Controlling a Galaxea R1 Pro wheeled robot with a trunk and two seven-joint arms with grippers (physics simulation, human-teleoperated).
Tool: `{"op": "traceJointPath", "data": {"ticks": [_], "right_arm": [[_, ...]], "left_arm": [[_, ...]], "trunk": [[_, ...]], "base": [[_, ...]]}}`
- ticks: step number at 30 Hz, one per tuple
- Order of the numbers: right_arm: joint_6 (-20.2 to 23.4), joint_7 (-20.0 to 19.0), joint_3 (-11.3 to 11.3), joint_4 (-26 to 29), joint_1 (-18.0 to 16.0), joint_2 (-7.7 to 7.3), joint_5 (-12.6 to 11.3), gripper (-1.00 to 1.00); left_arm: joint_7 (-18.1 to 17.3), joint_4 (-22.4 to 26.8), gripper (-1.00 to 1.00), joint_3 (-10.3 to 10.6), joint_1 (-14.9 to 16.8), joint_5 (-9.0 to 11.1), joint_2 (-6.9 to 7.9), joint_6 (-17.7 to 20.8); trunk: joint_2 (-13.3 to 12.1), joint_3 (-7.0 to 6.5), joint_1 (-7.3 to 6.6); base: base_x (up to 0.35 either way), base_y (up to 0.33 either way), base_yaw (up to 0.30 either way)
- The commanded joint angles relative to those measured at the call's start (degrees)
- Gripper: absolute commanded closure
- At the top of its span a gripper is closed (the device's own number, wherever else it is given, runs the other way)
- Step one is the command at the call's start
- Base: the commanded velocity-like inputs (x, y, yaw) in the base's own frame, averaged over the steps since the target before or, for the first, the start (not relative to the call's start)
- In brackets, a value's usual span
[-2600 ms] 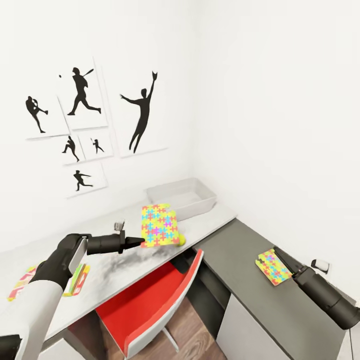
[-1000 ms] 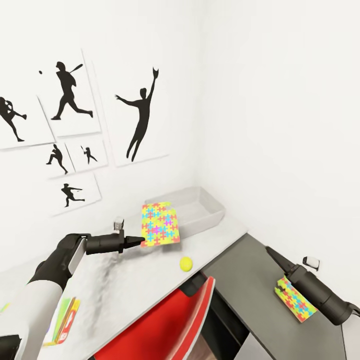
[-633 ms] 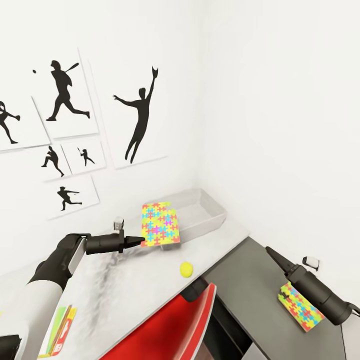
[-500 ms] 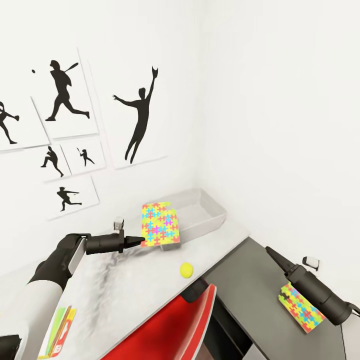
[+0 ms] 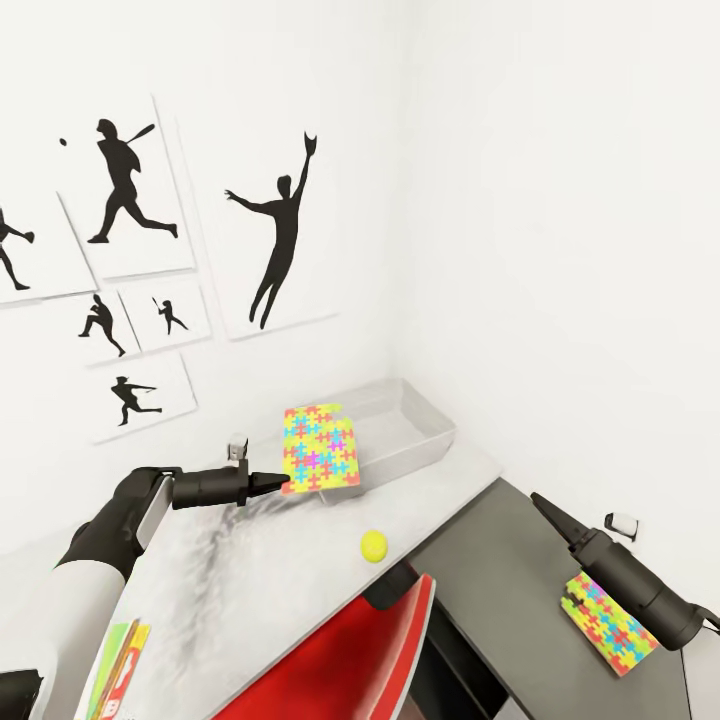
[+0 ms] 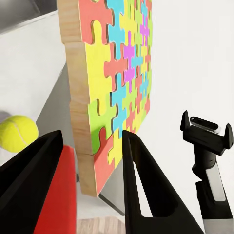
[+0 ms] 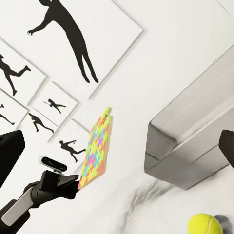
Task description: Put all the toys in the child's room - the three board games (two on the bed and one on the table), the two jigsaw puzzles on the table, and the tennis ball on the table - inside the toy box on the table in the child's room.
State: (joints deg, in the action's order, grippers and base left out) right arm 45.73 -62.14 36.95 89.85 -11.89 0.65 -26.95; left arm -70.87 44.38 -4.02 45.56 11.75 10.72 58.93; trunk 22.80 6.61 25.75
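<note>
Multicoloured puzzle (image 5: 320,448), pinched by one lower corner in the closed left end effector (image 5: 281,486), held upright above the pale desk (image 5: 250,580) just short of the grey tub (image 5: 425,440), apparently for tipping in; right end effector's grip: cannot tell.

Black arms, tapered black fingers (image 6: 146,195) (white upper sleeve).

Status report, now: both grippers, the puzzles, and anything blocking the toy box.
Left gripper shut on one jigsaw puzzle, held upright just short of the toy box. Right gripper open, empty. Second puzzle on the dark desk. Tennis ball on table; path clear.
</note>
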Motion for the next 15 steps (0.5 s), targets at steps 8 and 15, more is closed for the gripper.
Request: {"op": "traceJointPath", "data": {"ticks": [8, 15], "right_arm": [[0.4, -0.1, 0.1, 0.0, 0.0, -0.08, -0.1, -1.0], [0.4, -0.2, 0.1, 0.0, 0.0, -0.09, -0.1, -1.0]], "left_arm": [[-0.1, 0.0, 1.0, 0.0, 0.1, 0.0, 0.0, 0.3], [-0.1, 0.0, 1.0, 0.0, 0.1, 0.0, 0.0, 0.3]], "trunk": [[0.1, 0.12, 0.04], [0.1, 0.12, 0.04]], "base": [[0.003, 0.0, 0.185], [0.035, 0.0, 0.033]]}}
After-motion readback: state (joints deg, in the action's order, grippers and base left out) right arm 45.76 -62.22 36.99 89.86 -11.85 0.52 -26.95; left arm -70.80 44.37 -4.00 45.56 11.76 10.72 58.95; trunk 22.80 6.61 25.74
